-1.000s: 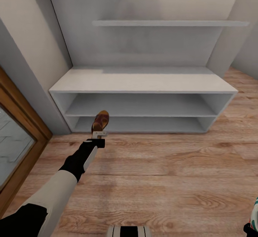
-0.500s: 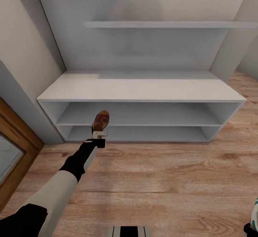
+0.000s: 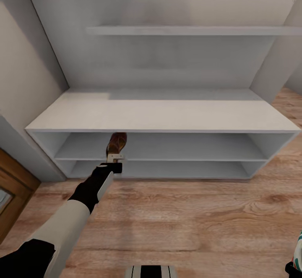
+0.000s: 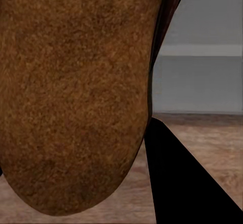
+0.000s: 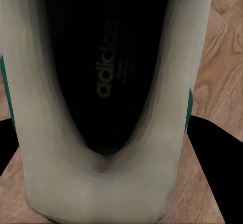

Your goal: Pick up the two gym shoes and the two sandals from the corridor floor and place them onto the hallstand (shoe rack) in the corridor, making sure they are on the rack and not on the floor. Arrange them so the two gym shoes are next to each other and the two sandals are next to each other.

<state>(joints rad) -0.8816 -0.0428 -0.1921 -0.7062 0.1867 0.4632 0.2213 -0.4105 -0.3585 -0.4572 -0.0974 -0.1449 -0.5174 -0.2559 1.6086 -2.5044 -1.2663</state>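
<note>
Right gripper (image 3: 293,267), cut off at the frame corner, clamps a gym shoe (image 5: 106,102). Left gripper (image 3: 115,158) stays shut on a sandal (image 3: 117,143), held out level with the rack's (image 3: 159,116) upper shelf. Rack looms larger than before: the base rolled closer, placement soon. Sandal's strap side in view.

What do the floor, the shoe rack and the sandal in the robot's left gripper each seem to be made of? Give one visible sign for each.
Floor: looks like wood planks, with grain and knots showing. Shoe rack: smooth, matt, pale grey-white boards, perhaps painted wood or laminate; no grain shows. Sandal: brown, probably leather or suede, since up close its surface looks finely mottled and matt.
</note>
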